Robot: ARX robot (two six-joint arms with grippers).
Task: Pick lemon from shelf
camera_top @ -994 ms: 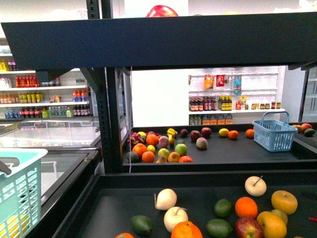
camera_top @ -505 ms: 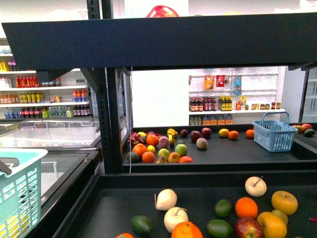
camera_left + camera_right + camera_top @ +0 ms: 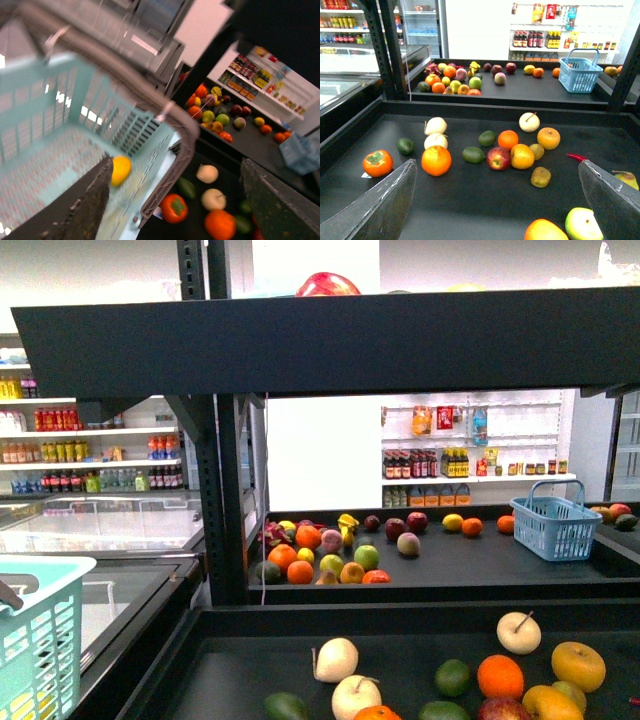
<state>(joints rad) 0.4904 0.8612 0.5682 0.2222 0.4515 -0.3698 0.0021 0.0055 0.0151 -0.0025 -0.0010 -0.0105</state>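
Observation:
The shelf [image 3: 225,540] is a black tiered stand with dark trays. On its far tray a small yellow oval fruit, the lemon [image 3: 452,523], lies beside an orange [image 3: 472,527]; the right wrist view shows the lemon [image 3: 529,69] far beyond the fingers. My right gripper [image 3: 497,164] is open over the near tray [image 3: 470,210], with nothing between its fingers. My left gripper [image 3: 176,162] is open above a teal basket [image 3: 60,115]. A blurred yellow fruit [image 3: 121,170] lies inside that basket.
The near tray holds oranges [image 3: 436,160], pale pears [image 3: 435,125], avocados, an apple [image 3: 498,158], a golden round fruit [image 3: 548,138] and a persimmon [image 3: 377,163]. A fruit pile [image 3: 320,550] and a blue basket [image 3: 553,525] sit on the far tray. Bottle shelving lines the back.
The front view has tilted slightly upward, so the trays and fruit sit lower in the picture. No fruit has moved.

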